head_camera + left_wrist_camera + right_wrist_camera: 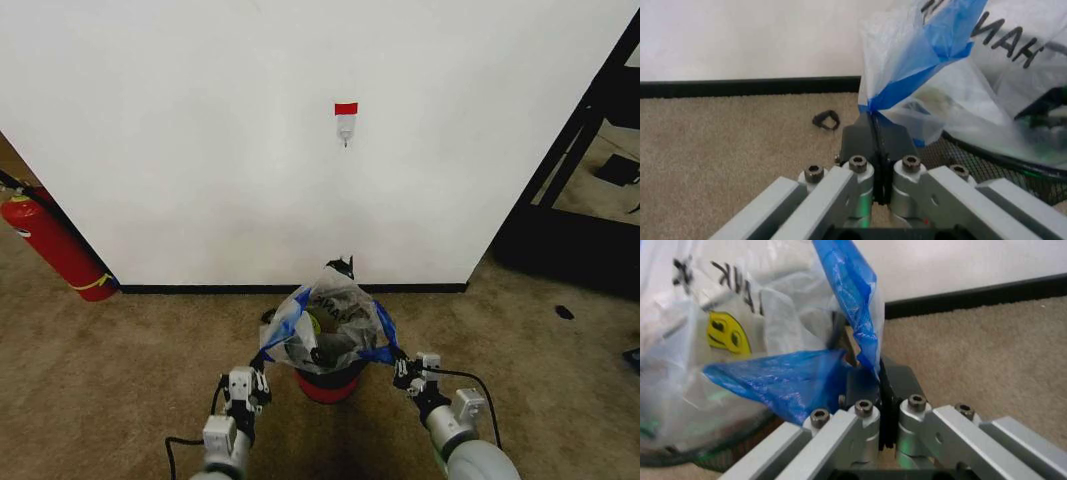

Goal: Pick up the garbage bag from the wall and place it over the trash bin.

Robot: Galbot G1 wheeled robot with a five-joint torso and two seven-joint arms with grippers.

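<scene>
the wall stands far, its hook bare. the garbage bag drapes over the trash bin near the baseboard, stretched between left gripper and right gripper, each clamped on a blue edge.

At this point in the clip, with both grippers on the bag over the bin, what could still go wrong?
1. The left gripper and right gripper each pinch only a thin blue edge of the garbage bag; that film could slip out or tear.
2. The bag looks bunched above the trash bin rather than spread around its rim, so it may collapse inside on release.
3. Uneven pulling might tip the light bin.
</scene>
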